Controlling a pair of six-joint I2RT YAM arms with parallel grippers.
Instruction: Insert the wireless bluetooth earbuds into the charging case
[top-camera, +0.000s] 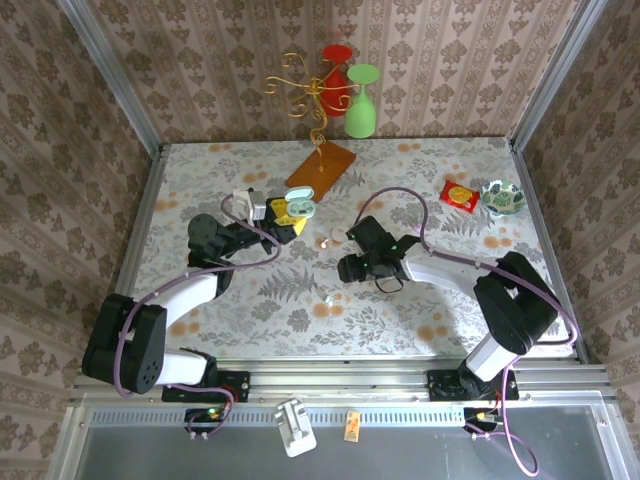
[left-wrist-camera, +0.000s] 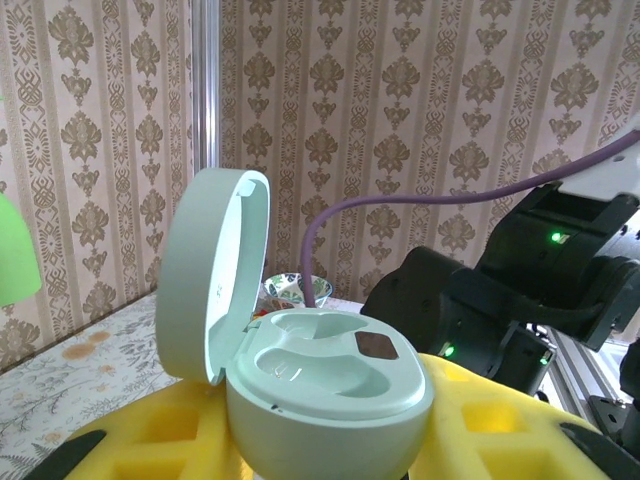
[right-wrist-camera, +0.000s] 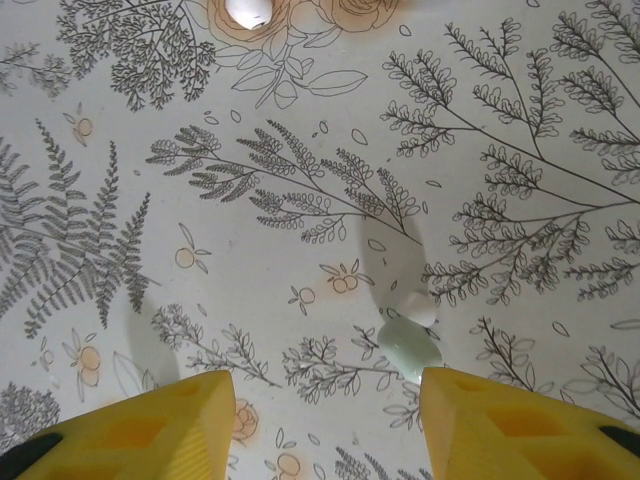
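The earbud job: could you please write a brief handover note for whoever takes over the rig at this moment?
Left gripper: shut on the charging case, lid open, both sockets empty.
Right gripper: open over the table, one earbud lying just beyond one fingertip; another earbud lies farther off.
Done: case held open.
Left: pick up each earbud and seat it in the case.

No writing on anything here is legible.

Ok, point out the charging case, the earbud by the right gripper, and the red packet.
charging case (left-wrist-camera: 330, 405): left wrist view, front wall of its open base.
earbud (right-wrist-camera: 408, 345): right wrist view, its rounded body.
red packet (top-camera: 459, 194): top external view, its middle.
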